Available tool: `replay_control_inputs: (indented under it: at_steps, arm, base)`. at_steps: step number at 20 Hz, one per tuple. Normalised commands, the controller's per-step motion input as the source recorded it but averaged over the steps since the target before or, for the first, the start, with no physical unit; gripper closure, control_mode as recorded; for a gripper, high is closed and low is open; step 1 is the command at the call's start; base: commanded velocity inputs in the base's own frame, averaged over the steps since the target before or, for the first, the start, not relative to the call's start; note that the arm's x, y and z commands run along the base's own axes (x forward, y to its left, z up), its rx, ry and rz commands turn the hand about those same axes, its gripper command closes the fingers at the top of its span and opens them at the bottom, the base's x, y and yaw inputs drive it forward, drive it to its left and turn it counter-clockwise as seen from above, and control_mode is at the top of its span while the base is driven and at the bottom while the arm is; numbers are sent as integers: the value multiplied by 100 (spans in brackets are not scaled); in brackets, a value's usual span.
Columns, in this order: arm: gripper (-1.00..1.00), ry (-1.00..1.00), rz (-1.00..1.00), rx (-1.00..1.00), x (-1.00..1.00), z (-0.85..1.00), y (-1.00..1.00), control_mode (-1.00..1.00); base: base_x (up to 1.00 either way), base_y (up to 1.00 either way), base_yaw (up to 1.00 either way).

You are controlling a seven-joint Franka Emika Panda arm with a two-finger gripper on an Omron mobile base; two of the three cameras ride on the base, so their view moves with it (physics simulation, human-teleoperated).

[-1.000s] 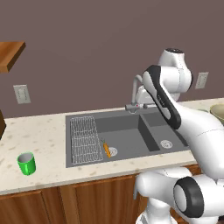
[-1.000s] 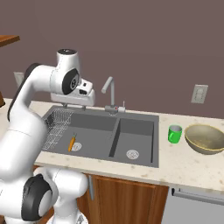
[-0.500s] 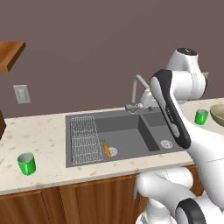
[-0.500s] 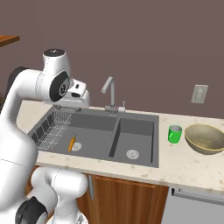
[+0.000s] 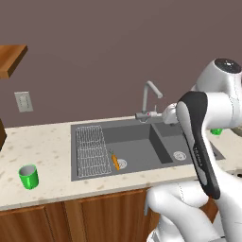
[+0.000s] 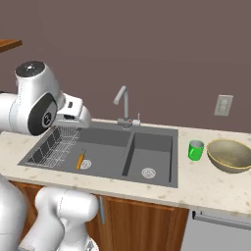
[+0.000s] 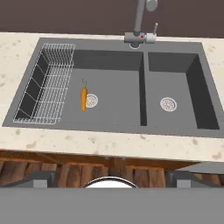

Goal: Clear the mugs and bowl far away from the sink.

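Hand wide, holding nothing. Sink [image 6: 105,149] mid-desk [image 6: 211,184]; open desk at 3 o'clock. There green mug [image 6: 195,150] is near tan bowl [image 6: 230,156]. Second mug [image 5: 29,177] at 9 o'clock near desk front edge.

The sink [image 7: 113,83] looks matt dark grey, the faucet [image 7: 141,22] and wire rack [image 7: 48,85] shiny metal — the counter [image 7: 109,144] speckled stone, the cabinets [image 6: 142,220] brown wood.

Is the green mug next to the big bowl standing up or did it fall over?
Standing up. The green mug sits on its base with its open top facing up, on the counter beside the bowl, right of the sink.
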Motion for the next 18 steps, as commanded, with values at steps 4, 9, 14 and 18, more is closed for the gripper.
replay_control_inputs:
  at_steps: [4,9,14,18]
  arm:
    - [-100,-4,-2,-1,-35,15,0,-100]
    - [-100,-3,0,-1,-30,24,8,-100]
    - [-100,0,0,0,-37,30,0,-100]
    - [-100,0,0,0,-10,16,4,100]
  base:
    - [0,0,0]
    - [0,0,0]
    - [0,0,0]
    - [-3,50,0]
